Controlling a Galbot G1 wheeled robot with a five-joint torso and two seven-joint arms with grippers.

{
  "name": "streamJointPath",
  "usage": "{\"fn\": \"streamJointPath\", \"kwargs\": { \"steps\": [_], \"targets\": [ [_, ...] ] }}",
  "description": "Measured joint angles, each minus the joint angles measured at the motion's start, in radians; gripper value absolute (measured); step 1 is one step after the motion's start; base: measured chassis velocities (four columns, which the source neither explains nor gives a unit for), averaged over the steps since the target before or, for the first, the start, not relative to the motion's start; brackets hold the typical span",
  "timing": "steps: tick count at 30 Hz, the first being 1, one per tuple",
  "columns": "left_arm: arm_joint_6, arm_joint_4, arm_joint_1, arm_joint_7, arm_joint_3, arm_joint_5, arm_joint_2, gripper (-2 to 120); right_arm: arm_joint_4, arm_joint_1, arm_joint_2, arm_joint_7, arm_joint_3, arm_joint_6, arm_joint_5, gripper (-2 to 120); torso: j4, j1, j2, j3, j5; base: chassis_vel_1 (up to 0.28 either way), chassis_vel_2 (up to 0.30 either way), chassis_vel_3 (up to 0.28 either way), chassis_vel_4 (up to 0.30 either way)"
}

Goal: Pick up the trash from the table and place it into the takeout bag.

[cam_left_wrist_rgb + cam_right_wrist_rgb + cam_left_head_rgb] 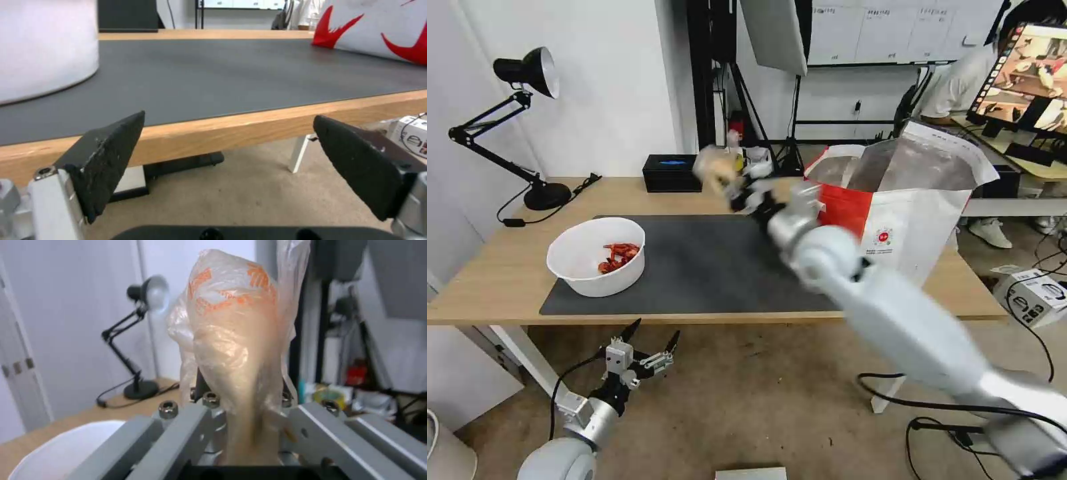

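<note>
Progress looks partial: right end effector pinches the knotted bag above the desk, beside the takeout bag, not yet inside. Bowl of shells sits on the mat. Left end effector hangs spread below the desk edge.

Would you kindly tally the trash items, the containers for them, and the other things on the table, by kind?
Trash: 2, the white bowl on the mat and the knotted clear bag held in the right gripper.
Takeout bag: 1.
Black box: 1.
Desk lamp: 1.
Total: 5.
</note>
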Motion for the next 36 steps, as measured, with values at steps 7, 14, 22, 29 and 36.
{"fn": "streamJointPath", "kwargs": {
  "steps": [7,14,22,29,36],
  "targets": [
    [0.006,-0.012,-0.002,-0.002,0.020,0.021,-0.012,100,0.122,-0.080,-0.158,0.007,0.186,-0.016,0.044,6,-0.0001,0.000,0.000,0.000,-0.0001,0.000,0.000,0.000,0.000],
    [0.018,-0.021,-0.008,-0.002,0.035,0.026,-0.016,100,0.135,-0.154,-0.220,0.037,0.302,-0.028,0.065,6,0.0001,0.000,0.000,0.000,-0.0001,0.000,0.000,0.000,0.000],
    [0.027,-0.027,-0.014,-0.002,0.047,0.027,-0.016,100,0.080,-0.271,-0.268,0.099,0.425,-0.066,0.090,6,0.0001,0.000,0.000,0.000,-0.0001,0.000,0.000,0.000,0.000],
    [0.028,-0.029,-0.013,-0.002,0.051,0.029,-0.017,100,0.044,-0.279,-0.269,0.112,0.435,-0.092,0.103,6,0.0003,0.000,0.000,0.000,-0.0004,0.000,0.000,0.000,0.000],
    [0.028,-0.031,-0.011,-0.002,0.049,0.029,-0.015,100,0.021,-0.237,-0.267,0.205,0.419,-0.178,0.179,6,0.0003,0.000,0.000,0.000,-0.0005,0.000,0.000,0.000,0.000]
  ]
}}
